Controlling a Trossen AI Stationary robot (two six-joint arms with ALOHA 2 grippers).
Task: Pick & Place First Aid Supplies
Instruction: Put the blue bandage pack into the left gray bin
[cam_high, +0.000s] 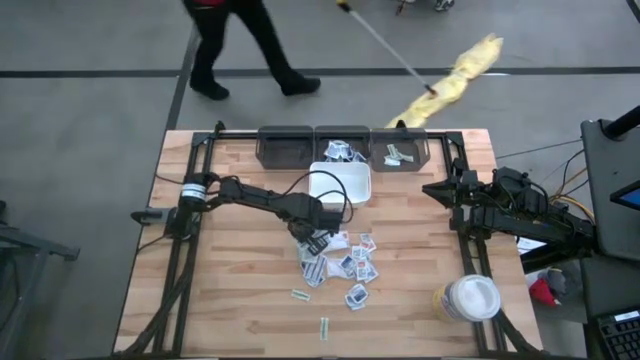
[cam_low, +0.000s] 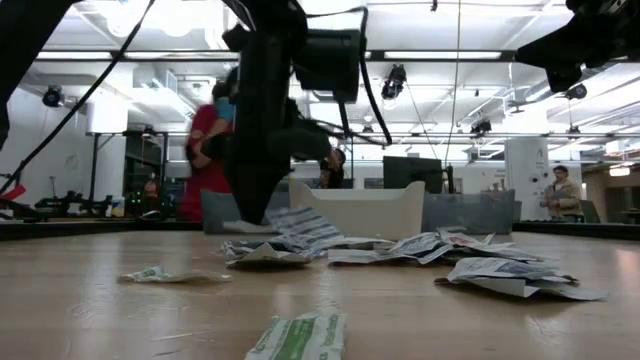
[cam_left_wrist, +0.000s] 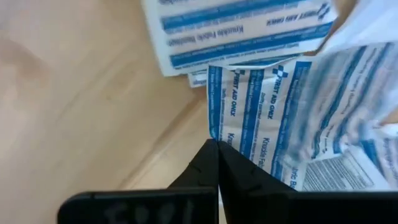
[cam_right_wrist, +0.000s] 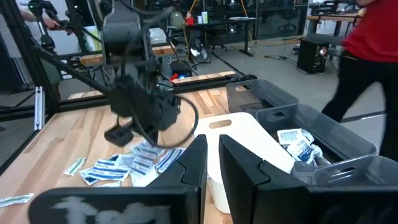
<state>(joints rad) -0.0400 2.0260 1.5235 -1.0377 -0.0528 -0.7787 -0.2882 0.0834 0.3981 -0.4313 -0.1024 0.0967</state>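
First aid supplies (cam_high: 340, 265): loose packets heaped on tabletop (cam_high: 230, 300) just in front of white tray (cam_high: 345, 183). Left gripper (cam_left_wrist: 217, 144) stood at heap's edge, fingers closed on a blue-striped packet (cam_left_wrist: 261, 118). Advice: lift straight, check one packet only. Print read "FIRST AID ONLY". Right gripper (cam_right_wrist: 211, 146) waited well right of tray, fingers nearly closed, empty.

One white tray (cam_high: 342, 184), one jar (cam_high: 468, 298), three grey bins (cam_high: 287, 147).
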